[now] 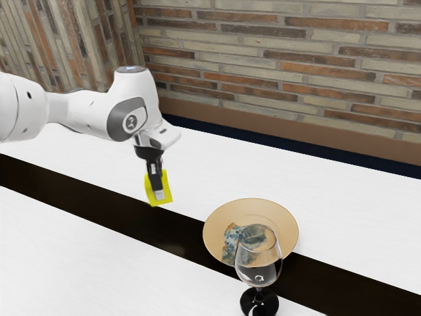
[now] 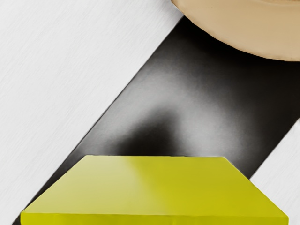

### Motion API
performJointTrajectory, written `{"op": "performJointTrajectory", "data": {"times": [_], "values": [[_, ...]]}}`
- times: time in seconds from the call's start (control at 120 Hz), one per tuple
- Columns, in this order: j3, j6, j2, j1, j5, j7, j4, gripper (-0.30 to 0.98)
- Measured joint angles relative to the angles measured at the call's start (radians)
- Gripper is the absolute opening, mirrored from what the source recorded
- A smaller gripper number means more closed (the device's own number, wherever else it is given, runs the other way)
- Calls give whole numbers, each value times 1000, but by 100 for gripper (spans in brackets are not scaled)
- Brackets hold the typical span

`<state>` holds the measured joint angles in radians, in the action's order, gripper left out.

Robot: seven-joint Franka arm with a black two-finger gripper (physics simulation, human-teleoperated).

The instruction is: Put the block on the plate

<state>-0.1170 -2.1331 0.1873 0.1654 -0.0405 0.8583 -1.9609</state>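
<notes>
In the exterior view my gripper (image 1: 158, 193) points down, shut on the yellow block (image 1: 168, 191); one finger lies across the block's near face and the other is hidden behind it. The block hangs above the table, to the exterior view's left of the tan plate (image 1: 286, 222) and apart from it. The wrist view has the yellow block (image 2: 154, 185) large under my hand. Beyond it lies part of the round plate (image 2: 253, 35), with a strip of dark band between them.
A wine glass (image 1: 258, 271) with a black base stands in front of the plate in the exterior view, overlapping its near edge. A blue-grey and brown patterned patch (image 1: 230, 245) appears within the plate. The white table (image 1: 85, 240) has a dark band across it; a brick wall rises behind.
</notes>
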Motion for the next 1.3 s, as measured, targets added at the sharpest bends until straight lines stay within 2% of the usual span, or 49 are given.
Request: {"op": "performJointTrajectory", "data": {"times": [0.208, 0.508, 0.717, 0.783, 1.033, 1.15, 1.3], "values": [[69, 11, 69, 79, -9, -7, 63, 41], [77, 16, 255, 214, -30, -15, 283, 41], [77, 15, 361, 234, -49, -19, 360, 41], [77, 15, 369, 235, -55, -19, 363, 46], [77, 17, 341, 235, -75, -18, 361, 61], [76, 36, 248, 219, -82, -28, 329, 64], [69, 116, 132, 128, -75, -82, 310, 66]]}}
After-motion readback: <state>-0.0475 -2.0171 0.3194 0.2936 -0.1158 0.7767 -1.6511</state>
